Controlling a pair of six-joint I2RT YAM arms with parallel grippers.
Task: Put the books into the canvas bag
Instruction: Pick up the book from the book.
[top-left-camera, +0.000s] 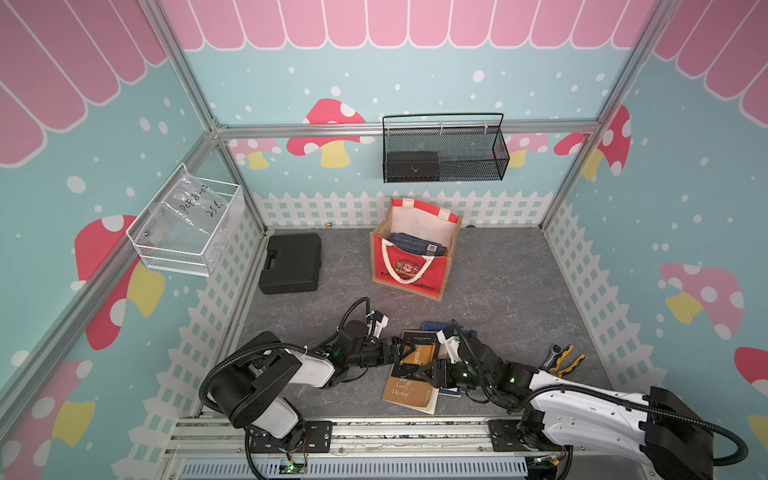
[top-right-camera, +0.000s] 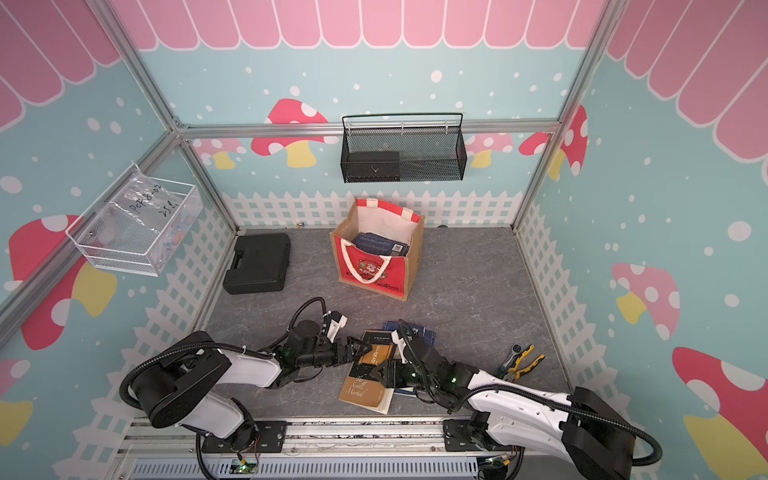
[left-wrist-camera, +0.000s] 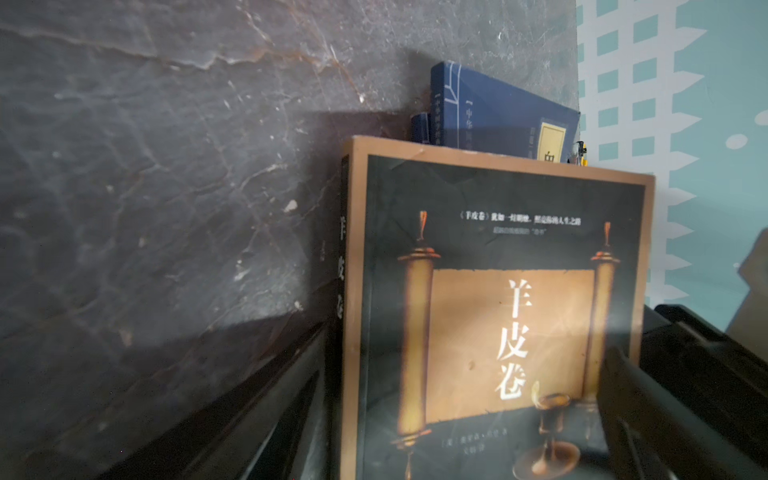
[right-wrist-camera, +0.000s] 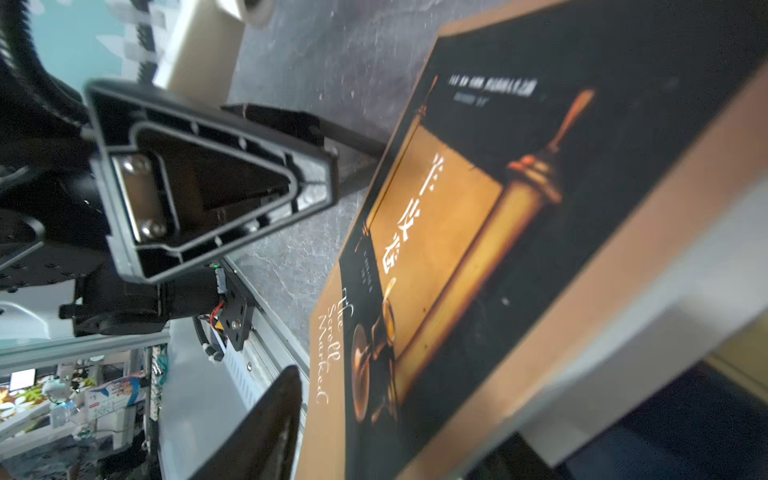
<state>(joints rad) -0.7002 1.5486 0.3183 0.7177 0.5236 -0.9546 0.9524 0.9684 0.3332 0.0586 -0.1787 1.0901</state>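
Left pincer (top-left-camera: 400, 351) spread wide astride scroll book (top-left-camera: 405, 390) atop blue paperbacks (top-left-camera: 430, 326), right pincer (top-left-camera: 424, 369) at its edge, still closing, blue books (top-left-camera: 417, 245) inside canvas bag (top-left-camera: 415, 274).

In a top view the dark blue paperbacks (top-left-camera: 430, 325) lie mostly hidden under the black-and-tan scroll book (top-left-camera: 409, 388) and the right arm (top-left-camera: 490, 374). The right gripper (top-left-camera: 423, 370) is still closing at the book's edge, so it has no hold yet. The dark object (top-left-camera: 411, 163) inside the black mesh basket (top-left-camera: 473, 165) stays unidentifiable
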